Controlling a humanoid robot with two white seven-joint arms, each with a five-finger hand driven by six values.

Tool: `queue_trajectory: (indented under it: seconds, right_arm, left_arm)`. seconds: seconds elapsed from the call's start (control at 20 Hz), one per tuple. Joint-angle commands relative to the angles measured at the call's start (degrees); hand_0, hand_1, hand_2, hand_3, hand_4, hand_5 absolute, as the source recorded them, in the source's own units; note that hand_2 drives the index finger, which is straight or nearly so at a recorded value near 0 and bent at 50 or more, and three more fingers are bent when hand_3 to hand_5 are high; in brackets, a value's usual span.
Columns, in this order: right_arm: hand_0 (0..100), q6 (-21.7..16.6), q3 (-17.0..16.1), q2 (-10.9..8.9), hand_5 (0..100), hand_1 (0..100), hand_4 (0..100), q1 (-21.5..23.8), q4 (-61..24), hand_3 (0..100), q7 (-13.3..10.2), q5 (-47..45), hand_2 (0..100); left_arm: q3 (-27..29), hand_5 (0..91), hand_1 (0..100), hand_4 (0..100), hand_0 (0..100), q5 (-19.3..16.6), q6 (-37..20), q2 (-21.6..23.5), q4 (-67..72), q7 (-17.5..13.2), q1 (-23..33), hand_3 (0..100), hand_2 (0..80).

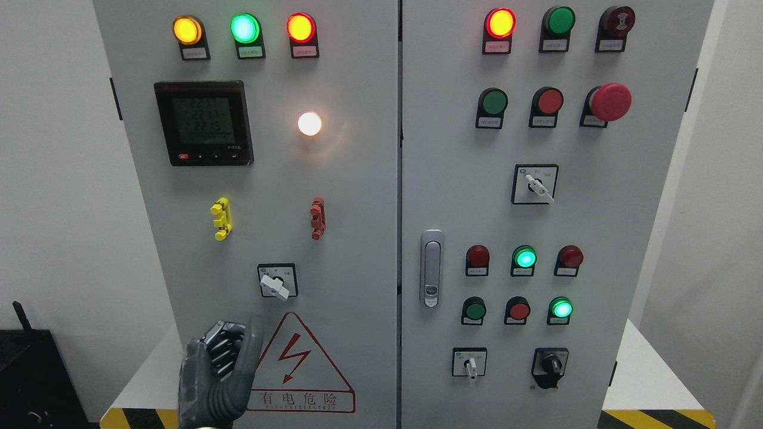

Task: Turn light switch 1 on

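I see the switch (276, 282) low on the left door (357, 238), white lever tilted toward 4 o'clock, nothing touching it. My left hand (217, 375) sits at its 7 o'clock, near but apart, fingers curled in with the thumb up, holding nothing. At the hand's 3 o'clock is the red warning triangle (301, 369). A white lamp (309, 123) glows at the switch's 1 o'clock.
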Motion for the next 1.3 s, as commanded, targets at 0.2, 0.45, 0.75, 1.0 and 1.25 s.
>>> queue_trajectory:
  seconds: [0.2, 0.45, 0.75, 1.0, 1.25]
  right_arm:
    - [0, 0.0, 0.0, 0.00, 0, 0, 0, 0.0, 0.0, 0, 0.0, -1.4, 0]
    - [0, 0.0, 0.0, 0.00, 0, 0, 0, 0.0, 0.0, 0, 0.0, -1.4, 0]
    - [0, 0.0, 0.0, 0.00, 0, 0, 0, 0.0, 0.0, 0, 0.0, -1.4, 0]
    - [0, 0.0, 0.0, 0.00, 0, 0, 0, 0.0, 0.0, 0, 0.0, -1.4, 0]
    - [0, 0.0, 0.0, 0.00, 0, 0, 0, 0.0, 0.0, 0, 0.0, -1.4, 0]
  left_arm:
    - [10.9, 63.8, 27, 86, 26, 0.2, -19.6, 2.0, 11.8, -12.3, 23.5, 69, 37.6]
    - [14.7, 32.3, 21, 60, 23, 4.0, -30.6, 4.4, 35.2, -14.2, 27.3, 43, 20.2]
    - [14.8, 4.5, 18, 39, 19, 5.2, -38.1, 4.9, 65.1, -18.0, 27.0, 27, 10.1]
    - [14.5, 0.0, 15, 16, 17, 5.1, -38.3, 4.9, 92.4, -20.6, 19.9, 7, 0.0]
    - [14.3, 0.0, 15, 4, 16, 4.5, -37.5, 6.1, 114.2, -26.5, 13.4, 0, 0.0]
